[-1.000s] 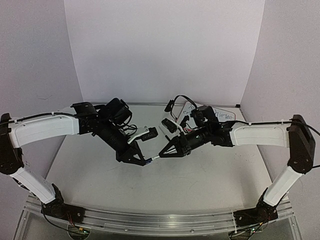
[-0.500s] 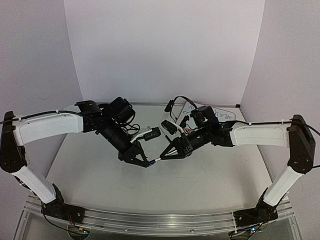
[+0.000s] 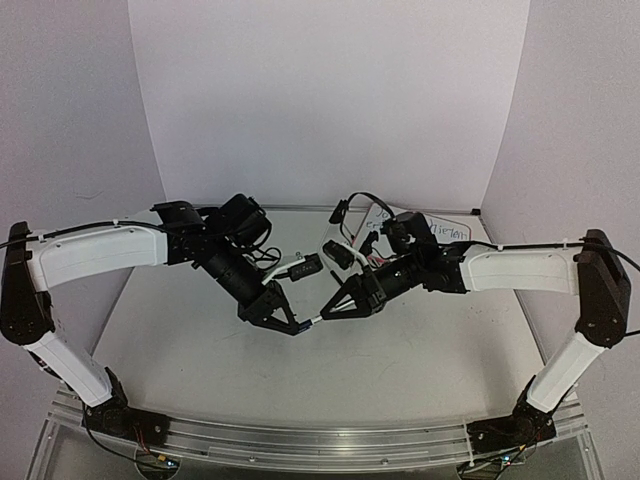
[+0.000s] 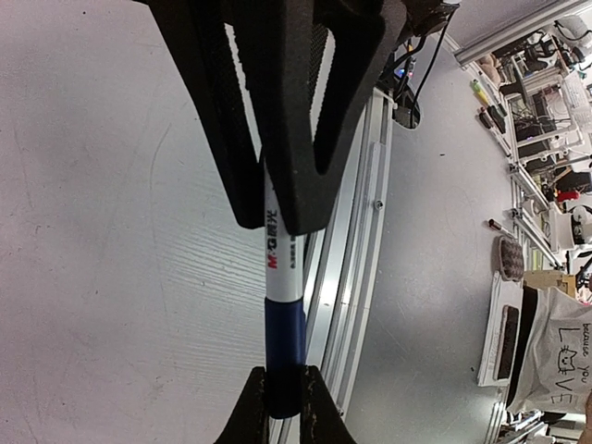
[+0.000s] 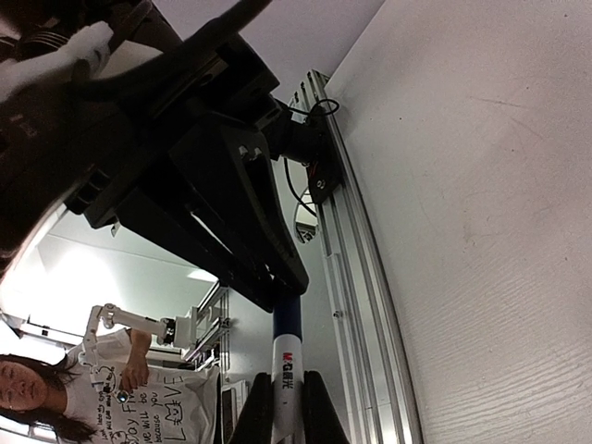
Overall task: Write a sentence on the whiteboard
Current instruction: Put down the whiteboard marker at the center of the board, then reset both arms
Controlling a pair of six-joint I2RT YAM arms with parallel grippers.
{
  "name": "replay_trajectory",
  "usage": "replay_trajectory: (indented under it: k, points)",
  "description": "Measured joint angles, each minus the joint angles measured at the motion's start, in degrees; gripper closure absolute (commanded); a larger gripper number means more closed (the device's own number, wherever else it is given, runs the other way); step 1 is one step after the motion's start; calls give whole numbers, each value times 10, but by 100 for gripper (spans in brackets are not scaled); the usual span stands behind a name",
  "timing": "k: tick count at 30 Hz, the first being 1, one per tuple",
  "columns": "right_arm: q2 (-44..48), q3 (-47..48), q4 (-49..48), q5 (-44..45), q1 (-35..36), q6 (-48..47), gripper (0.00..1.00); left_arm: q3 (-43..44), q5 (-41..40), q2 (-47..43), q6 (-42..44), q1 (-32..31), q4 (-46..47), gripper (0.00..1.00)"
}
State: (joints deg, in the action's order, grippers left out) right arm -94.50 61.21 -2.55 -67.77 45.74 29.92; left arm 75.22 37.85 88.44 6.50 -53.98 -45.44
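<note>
- Grey table [image 3: 400, 370] below; both arms bend inward, wrists meeting in mid-air.
- Left gripper [image 3: 291, 325] clamps the marker [image 4: 280, 277] by its blue end.
- Right gripper [image 3: 328, 314] pinches the white barrel.

Marker [image 3: 312, 320] between jaws, open table [image 3: 400, 380] around

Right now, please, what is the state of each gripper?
Left gripper: shut on the marker's blue cap.
Right gripper: shut on the marker's white barrel.
</note>
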Motion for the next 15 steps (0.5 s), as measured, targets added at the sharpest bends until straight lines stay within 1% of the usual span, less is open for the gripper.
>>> replay_trajectory:
  k: [2, 3, 4, 6, 7, 8, 10, 12, 15]
  points:
    - [0, 0, 0, 1, 0, 2, 100, 0, 0, 0, 0, 0, 0, 100]
    - [0, -1, 0, 2, 0, 2, 100, 0, 0, 0, 0, 0, -1, 96]
    - [1, -2, -1, 4, 0, 2, 100, 0, -1, 0, 2, 0, -2, 85]
    - [6, -8, -5, 21, 3, 0, 100, 0, -11, 0, 8, -1, -3, 54]
    - [9, -11, -6, 33, 6, -2, 100, 0, -18, -1, 9, -1, 4, 42]
    - [12, -14, -7, 45, 7, -5, 100, -3, -30, -4, 8, -2, 24, 31]
    - [24, -28, -8, 83, 9, -10, 100, -20, -56, -20, 1, -1, 51, 16]
    - [32, -42, 0, 134, 1, -12, 100, -59, -91, -54, -19, 5, 69, 8]
    - [32, -51, 23, 215, -21, -14, 100, -112, -139, -107, -54, 33, 72, 4]
